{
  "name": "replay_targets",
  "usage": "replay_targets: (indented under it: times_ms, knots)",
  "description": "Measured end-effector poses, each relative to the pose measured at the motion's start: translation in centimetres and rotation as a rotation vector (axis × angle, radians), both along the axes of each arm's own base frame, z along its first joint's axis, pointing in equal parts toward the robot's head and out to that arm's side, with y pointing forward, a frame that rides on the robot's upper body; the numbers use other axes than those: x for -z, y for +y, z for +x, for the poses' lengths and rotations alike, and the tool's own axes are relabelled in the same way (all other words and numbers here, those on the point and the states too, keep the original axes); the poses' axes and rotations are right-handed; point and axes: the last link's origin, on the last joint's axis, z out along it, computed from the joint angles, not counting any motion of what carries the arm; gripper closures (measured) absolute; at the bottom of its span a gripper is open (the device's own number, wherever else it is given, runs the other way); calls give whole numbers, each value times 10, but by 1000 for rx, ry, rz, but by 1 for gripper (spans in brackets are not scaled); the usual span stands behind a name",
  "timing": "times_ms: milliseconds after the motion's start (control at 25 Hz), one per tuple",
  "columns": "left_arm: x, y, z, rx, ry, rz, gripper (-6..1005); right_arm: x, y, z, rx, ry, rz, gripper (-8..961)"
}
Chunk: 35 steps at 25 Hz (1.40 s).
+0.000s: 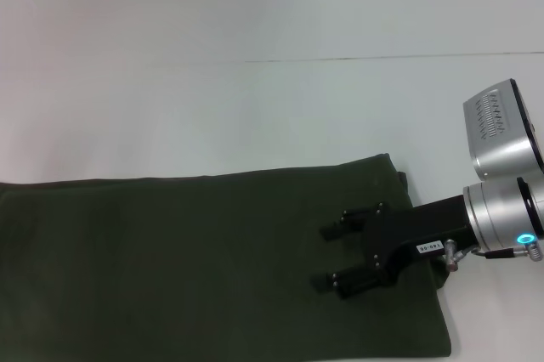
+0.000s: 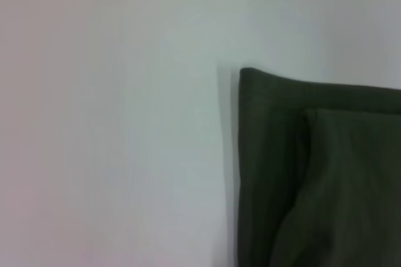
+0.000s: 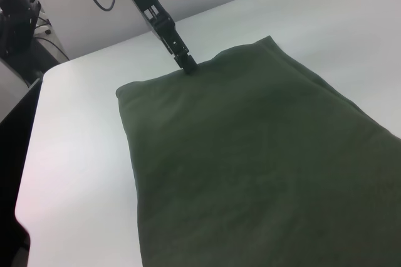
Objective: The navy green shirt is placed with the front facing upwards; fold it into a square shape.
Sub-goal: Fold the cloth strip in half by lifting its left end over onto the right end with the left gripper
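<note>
Folding well along: navy green shirt already doubled into a long dark band, lying flat on the white counter across the lower half of the head frame, lettering and collar hidden inside the layers. Right hand reaching in from the right edge of the head frame, fingers spread, poised over the shirt's right end near its corner; left hand seen in the upper left of the right wrist frame, tip down at the cloth's far edge, fingers' state impossible to tell. Next, judging by the layout: pinching the right end through all layers and carrying it leftward over the band to shorten it into a square, edges kept aligned.
</note>
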Motion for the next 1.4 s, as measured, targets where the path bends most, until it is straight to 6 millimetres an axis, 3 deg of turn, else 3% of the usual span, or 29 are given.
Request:
replay_targets:
  times_ms: [1400]
  knots:
    - [3, 2, -3, 4, 14, -10, 375, -1, 0, -1, 3, 0, -3, 53]
